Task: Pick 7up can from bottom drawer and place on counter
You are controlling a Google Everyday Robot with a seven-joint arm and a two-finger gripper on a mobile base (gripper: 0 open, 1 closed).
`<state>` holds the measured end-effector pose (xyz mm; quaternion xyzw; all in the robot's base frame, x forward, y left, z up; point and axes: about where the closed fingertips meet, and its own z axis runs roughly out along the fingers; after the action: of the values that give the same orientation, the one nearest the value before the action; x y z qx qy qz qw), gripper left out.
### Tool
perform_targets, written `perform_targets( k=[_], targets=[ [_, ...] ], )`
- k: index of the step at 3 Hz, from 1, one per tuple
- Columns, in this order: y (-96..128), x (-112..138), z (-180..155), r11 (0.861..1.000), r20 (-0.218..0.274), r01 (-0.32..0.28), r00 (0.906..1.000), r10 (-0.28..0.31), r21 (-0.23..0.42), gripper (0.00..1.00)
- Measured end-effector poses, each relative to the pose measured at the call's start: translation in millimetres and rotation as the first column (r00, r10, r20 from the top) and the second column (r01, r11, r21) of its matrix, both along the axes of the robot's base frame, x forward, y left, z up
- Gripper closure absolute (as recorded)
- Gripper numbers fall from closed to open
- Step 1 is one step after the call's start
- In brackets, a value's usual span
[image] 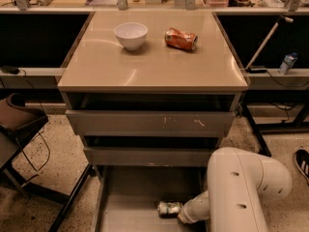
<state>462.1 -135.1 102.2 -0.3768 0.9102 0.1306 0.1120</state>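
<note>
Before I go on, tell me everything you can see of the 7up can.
The 7up can is small and metal-looking, green and silvery-white. It lies on its side on the bare floor of the open bottom drawer, its length running left to right. The claw is at its right end; whether it grips the can cannot be seen.
</note>
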Motion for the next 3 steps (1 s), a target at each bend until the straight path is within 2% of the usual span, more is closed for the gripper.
perform_targets(
  k=[1,2,3],
  targets=[
    [0,0,3,1.0,0.0,0.0,1.0,0.0,0.0,1.0],
    [-5,10,41,0.999,0.043,-0.035,0.9985,0.035,-0.006,1.0],
    [-18,16,116,0.994,0.128,-0.107,0.9858,0.109,-0.024,1.0]
  ],
)
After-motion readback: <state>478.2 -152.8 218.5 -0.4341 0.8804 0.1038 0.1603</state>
